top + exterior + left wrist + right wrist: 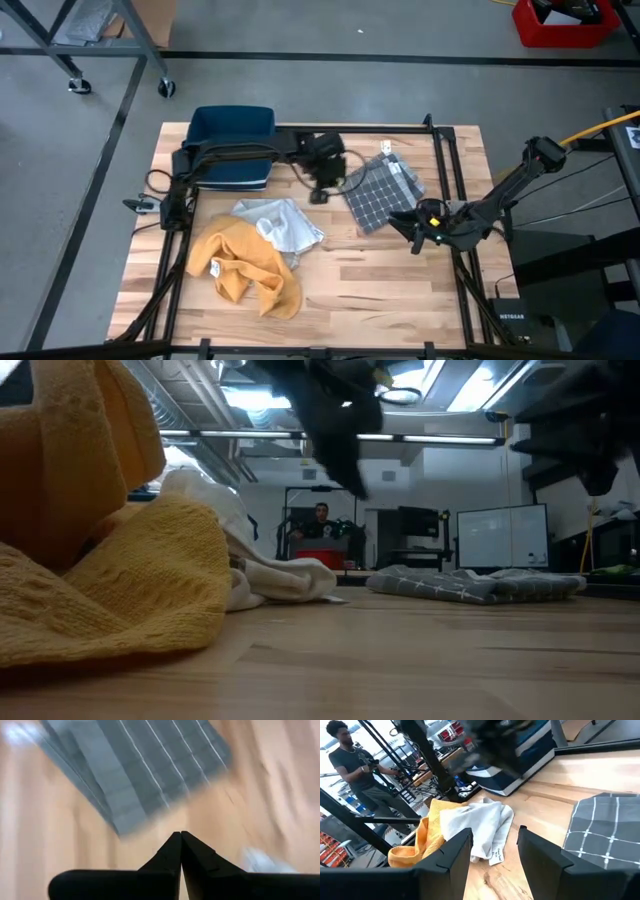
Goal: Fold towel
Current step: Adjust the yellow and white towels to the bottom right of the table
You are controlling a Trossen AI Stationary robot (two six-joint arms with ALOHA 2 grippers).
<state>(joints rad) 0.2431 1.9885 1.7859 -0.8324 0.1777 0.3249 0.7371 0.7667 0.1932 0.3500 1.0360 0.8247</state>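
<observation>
Both arms are built of black links with black cables looped along them. A small yellow patch is seen near the right end effector (pixel 417 236), whose fingers (pixel 451 854) are flat, angular black plates. The left end effector (pixel 180 847) is formed of two black wedge-shaped fingers.

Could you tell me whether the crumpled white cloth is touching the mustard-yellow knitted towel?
Touching: in the high view the white cloth overlaps the yellow towel edge, and the right wrist view shows no gap.
</observation>
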